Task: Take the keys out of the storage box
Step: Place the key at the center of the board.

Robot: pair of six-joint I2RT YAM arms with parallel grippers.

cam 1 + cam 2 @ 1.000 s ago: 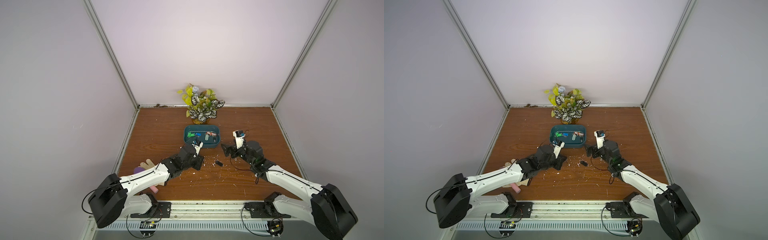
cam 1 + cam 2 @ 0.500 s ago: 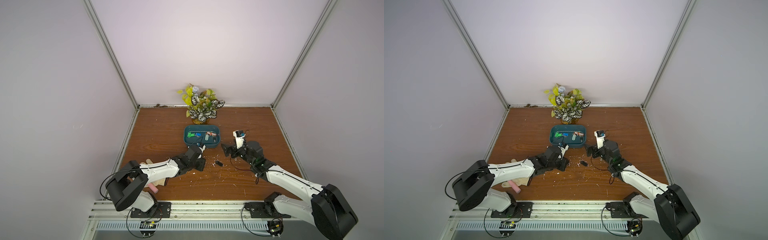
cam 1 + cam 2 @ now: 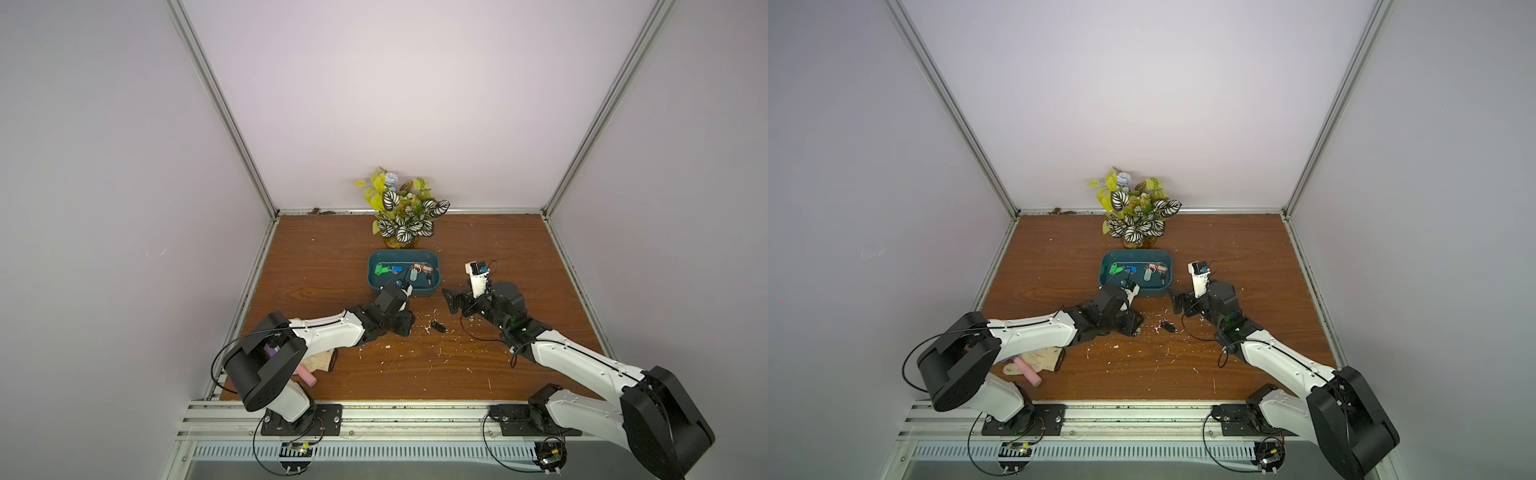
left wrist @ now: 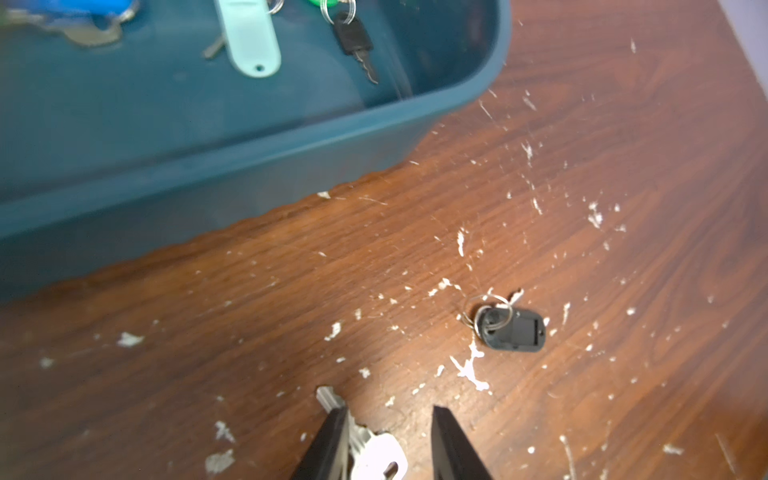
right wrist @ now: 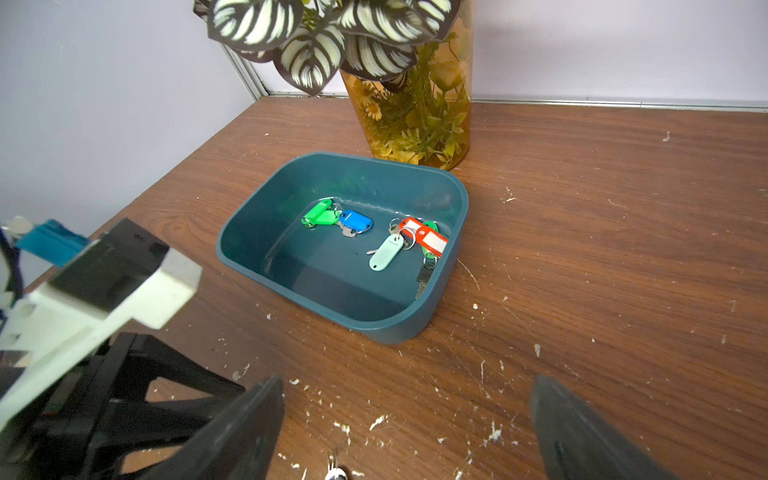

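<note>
The dark-teal storage box [image 3: 415, 293] [image 3: 1136, 252] [image 5: 407, 332] [image 4: 208, 187] stands in front of the plant. Inside lie keys with green [image 5: 320, 216], blue [image 5: 355, 220], pale grey [image 5: 384, 251], red [image 5: 428, 237] and black [image 5: 424, 274] tags. A black-fob key [image 3: 438, 326] [image 4: 513, 330] lies on the table outside the box. My left gripper [image 3: 405, 328] [image 4: 390, 409] is low over the table in front of the box, open. A white-tagged key [image 4: 376, 453] lies between its fingers, against one of them. My right gripper [image 3: 455, 305] [image 5: 407, 386] hovers wide open at the box's front right corner, holding nothing.
A leafy plant in a yellowish pot [image 3: 401, 212] [image 5: 415, 104] stands right behind the box. A pale glove [image 3: 320, 361] and a pink cylinder [image 3: 305, 376] lie at the front left under my left arm. White flecks litter the wood in front of the box.
My left gripper has come down from the box's front edge to the table and opened, and the white-tagged key now lies on the wood. The right arm has stayed still.
</note>
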